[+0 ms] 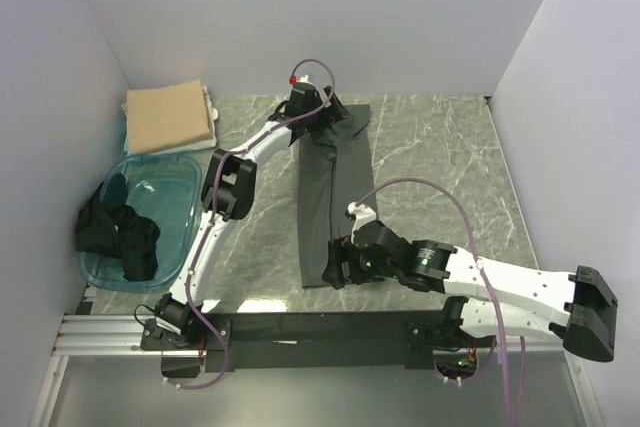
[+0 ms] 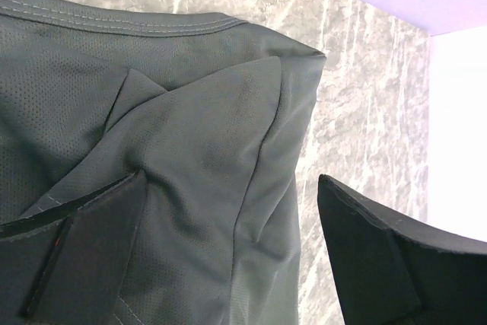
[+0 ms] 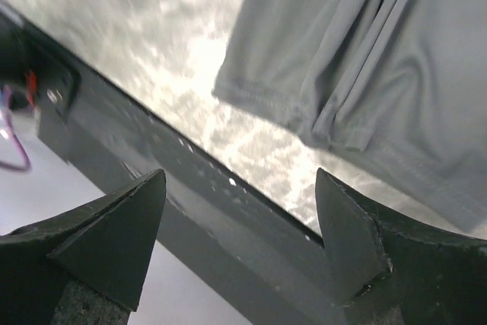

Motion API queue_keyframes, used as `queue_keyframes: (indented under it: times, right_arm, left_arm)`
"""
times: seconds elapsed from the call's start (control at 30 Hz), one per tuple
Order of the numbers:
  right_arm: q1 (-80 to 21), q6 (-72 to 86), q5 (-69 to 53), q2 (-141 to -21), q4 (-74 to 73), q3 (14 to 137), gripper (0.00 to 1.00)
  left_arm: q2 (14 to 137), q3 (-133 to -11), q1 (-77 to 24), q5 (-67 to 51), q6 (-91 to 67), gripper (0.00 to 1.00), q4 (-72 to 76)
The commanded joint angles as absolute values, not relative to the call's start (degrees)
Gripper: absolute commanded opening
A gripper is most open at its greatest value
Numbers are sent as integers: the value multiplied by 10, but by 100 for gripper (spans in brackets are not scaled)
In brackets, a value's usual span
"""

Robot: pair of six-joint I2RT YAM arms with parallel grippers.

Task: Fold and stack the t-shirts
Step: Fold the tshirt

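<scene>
Lining up on the charcoal-grey shirt (image 1: 335, 187)
My left tool (image 2: 232, 188) and right tool (image 3: 240, 180) both gape open; pinching one layer would spill the fold.

A long shirt (image 1: 325, 197) lies lengthwise down the middle of the tabletop (image 1: 430, 167), running from far to near. The left jaws sit at its far end; in the left wrist view the cloth (image 2: 205, 135) lies between them, one jaw touching it. The right jaws stand at its near end, above the tabletop's near edge, with the shirt's corner (image 3: 365, 51) just beyond them. A folded shirt (image 1: 168, 117) lies in the far left corner. Just in front of it, along the left side, stands a tub (image 1: 175, 197). A bundle of shirts (image 1: 120, 232) lies in the tub and spills over its left rim.
</scene>
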State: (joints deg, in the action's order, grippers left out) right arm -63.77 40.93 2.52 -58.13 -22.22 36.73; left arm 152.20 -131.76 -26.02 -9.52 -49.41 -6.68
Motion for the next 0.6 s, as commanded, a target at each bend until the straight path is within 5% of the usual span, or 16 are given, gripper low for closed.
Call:
queue_keyframes:
  times: [0.0,0.3,0.57]
  right_arm:
    - [-640,423,96,-550,-226,402,86]
    - [-636,516,245,-464,-231,382,100]
    - [-632,552,331,-403,-255,345,100]
  left_arm:
    - [1453,-1337,-265,-76,-459,100,-58]
    - [1283,-1339,-298,-5,-365,99,-91]
    - [1071,-1059,-317,28,-397,99,-113]
